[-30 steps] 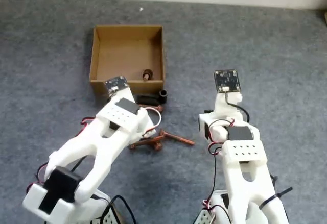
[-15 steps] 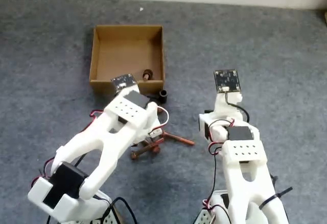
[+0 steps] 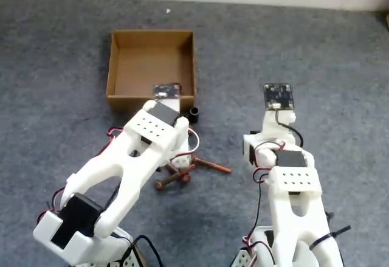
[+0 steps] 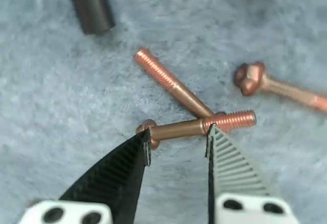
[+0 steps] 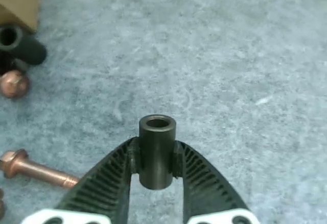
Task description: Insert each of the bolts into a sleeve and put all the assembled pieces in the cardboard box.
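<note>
- At the left gripper [image 4: 178, 142]: spread apart, straddling a copper-coloured threaded metal bolt [image 4: 189, 127] crossing a second bolt [image 4: 168, 83] on grey carpet [image 4: 51, 106].
- At the right gripper [image 5: 157, 158]: pinching a black cylindrical sleeve [image 5: 157, 132].
- Just beside the open brown cardboard box [image 3: 152, 34]: second black sleeve [image 3: 195, 114], loose.

From the high view we look steeply down on the grey surface [image 3: 340, 48] from above and behind both arms, the cardboard box [image 3: 151, 36] at the far side. At the left wrist we sit close over the surface, facing out along the left fingers [image 4: 122, 168] onto loose bolts [image 4: 194, 127]. At the right wrist we look past the right fingers [image 5: 204, 183] and the sleeve [image 5: 157, 150] they grip. All three views share those bolts between the arms.
</note>
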`<state>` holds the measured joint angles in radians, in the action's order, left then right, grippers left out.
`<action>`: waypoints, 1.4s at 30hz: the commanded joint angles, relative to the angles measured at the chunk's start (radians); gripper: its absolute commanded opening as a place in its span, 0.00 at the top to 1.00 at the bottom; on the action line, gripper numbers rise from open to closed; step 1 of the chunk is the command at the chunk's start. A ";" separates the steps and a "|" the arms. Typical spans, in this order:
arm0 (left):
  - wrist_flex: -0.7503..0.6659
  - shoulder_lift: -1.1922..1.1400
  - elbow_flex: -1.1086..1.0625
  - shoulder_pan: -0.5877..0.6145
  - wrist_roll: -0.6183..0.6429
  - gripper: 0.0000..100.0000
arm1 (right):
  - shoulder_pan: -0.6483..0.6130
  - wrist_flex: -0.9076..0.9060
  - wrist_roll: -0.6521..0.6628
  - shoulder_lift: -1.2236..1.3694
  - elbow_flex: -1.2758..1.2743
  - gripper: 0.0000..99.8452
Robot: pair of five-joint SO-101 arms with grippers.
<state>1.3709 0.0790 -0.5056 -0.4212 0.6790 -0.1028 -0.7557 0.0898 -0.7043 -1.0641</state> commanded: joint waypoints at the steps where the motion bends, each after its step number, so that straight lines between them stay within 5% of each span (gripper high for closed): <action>1: 0.003 0.007 0.045 -0.013 -0.146 0.82 | 0.024 0.030 -0.005 -0.038 0.019 1.00; 6: 0.011 0.005 0.045 -0.004 -0.324 0.82 | 0.024 0.030 -0.005 -0.038 0.019 1.00; 14: -0.029 -0.002 0.047 0.093 -0.948 0.82 | 0.025 0.030 -0.005 -0.038 0.019 1.00; 20: -0.195 -0.005 0.038 0.240 -1.298 0.82 | 0.025 0.030 -0.005 -0.038 0.019 1.00; 25: -0.172 -0.005 0.033 0.211 -1.588 0.82 | 0.025 0.030 -0.003 -0.038 0.019 1.00; 35: -0.152 -0.007 -0.062 0.113 -1.852 0.82 | 0.025 0.030 -0.003 -0.038 0.019 1.00; 42: -0.238 -0.007 -0.079 0.110 -1.881 0.82 | 0.025 0.030 -0.003 -0.038 0.019 1.00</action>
<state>1.1945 0.0698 -0.5884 -0.3000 -1.1853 -0.0905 -0.7557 0.0898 -0.7043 -1.0641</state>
